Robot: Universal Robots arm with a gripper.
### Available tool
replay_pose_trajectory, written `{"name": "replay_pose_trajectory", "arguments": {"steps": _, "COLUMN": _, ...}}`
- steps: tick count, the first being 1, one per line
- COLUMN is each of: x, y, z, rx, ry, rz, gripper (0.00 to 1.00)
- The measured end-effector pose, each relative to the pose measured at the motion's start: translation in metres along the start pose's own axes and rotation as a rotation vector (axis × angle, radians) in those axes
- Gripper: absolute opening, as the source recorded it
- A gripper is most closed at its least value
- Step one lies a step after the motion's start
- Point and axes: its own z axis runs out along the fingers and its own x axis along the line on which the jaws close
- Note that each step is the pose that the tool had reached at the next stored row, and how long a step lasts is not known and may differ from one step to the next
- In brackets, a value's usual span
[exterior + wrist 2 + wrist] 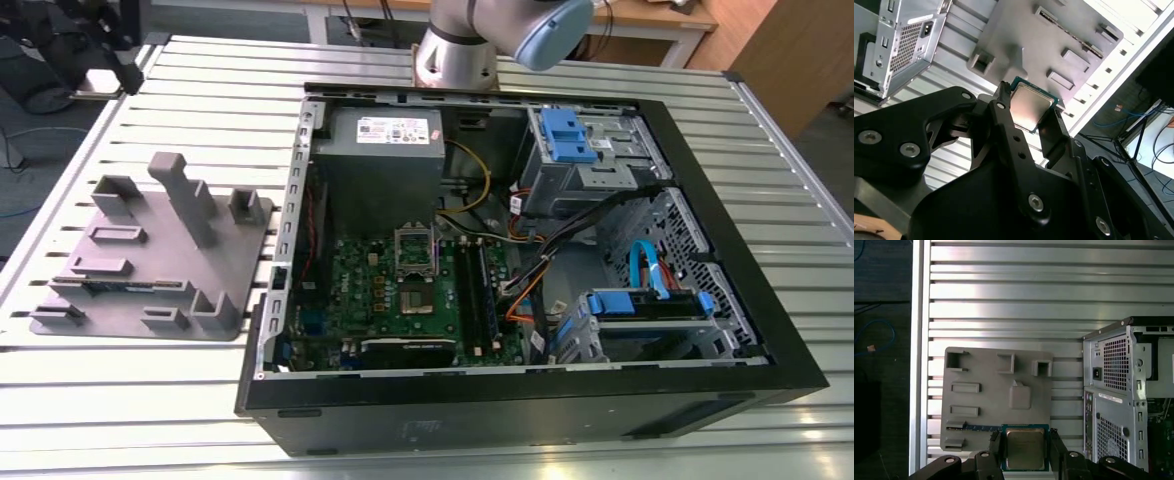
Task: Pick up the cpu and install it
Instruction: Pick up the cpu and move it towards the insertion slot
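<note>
a bench [134,400] of long aluminium slats carries the whole work, and behind it are wooden desks and some cables on the floor. on the bench lies a black computer case [534,400], turned on its side with the cover off, so that the motherboard [400,290] faces up and can be reached from above. near the middle of the board the cpu socket [416,258] looks open and bare, as far as i can judge. at the exterior view's left, just beside the case, stands a grey plastic tray [147,260] with upright posts and small pockets, which i take for the holder where parts wait. the cpu [1025,448] is not on it now: in both wrist views the jaws are closed on the chip, one finger [995,446] on each of two opposite edges, so the shiny metal top [1029,106] is free and turned up to the cameras. i think the edges are chosen because the flat top gives nothing to hold and the underside should not be touched. the chip is kept level, in the air above the tray, with the back of the case beside it. the tool points straight down at the slats, and the whole tray fits under it, so the wrist seems high. in the exterior view a silver and blue joint of the arm [494,40] hangs over the far side of the case.
</note>
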Motion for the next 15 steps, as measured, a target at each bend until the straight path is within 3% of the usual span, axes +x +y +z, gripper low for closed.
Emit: {"name": "replay_pose_trajectory", "arguments": {"steps": 15, "x": -0.0603, "y": 0.0005, "z": 0.0012, "rx": 0.0000, "ry": 0.0006, "rz": 0.000, "gripper": 0.47}}
